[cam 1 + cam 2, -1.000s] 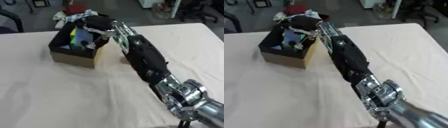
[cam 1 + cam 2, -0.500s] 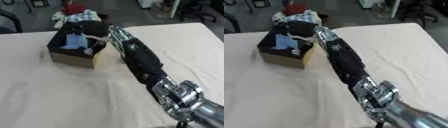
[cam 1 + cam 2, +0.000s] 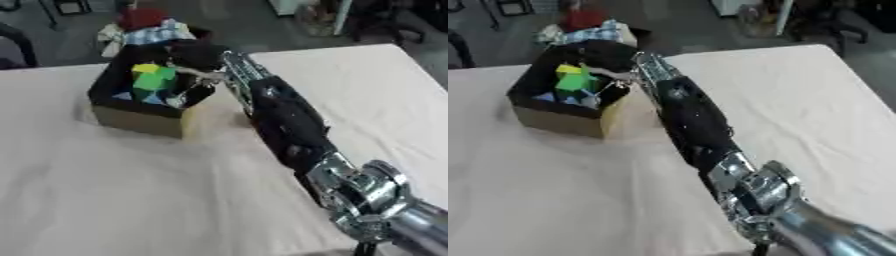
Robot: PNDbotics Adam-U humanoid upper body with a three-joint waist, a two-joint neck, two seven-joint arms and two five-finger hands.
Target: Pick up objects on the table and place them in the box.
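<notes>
The robot's right arm (image 3: 289, 125) stretches from the lower right of the frame to the cardboard box (image 3: 140, 120) at upper left, its right hand (image 3: 197, 55) over the box's far right corner. The dark hand blends into the shadowed interior, and whether its fingers are spread or curled cannot be told; nothing can be seen in its grasp. Inside the box lie the objects: a green and yellow block (image 3: 153, 77) near the middle, with blue pieces (image 3: 122, 96) lower down toward the front wall. The cloth-covered table (image 3: 105, 200) around the box shows no loose objects in either view. Behind the box, off the table's far edge, sits a heap of cloth topped with something red (image 3: 140, 17). The left hand is out of sight.

The step in hand appears to be picking something out of the box. To do it well, the hand should close only while fully inside the rim, then rise straight up before swinging back, so that the wrist does not catch the near wall and drag the box across the cloth.
</notes>
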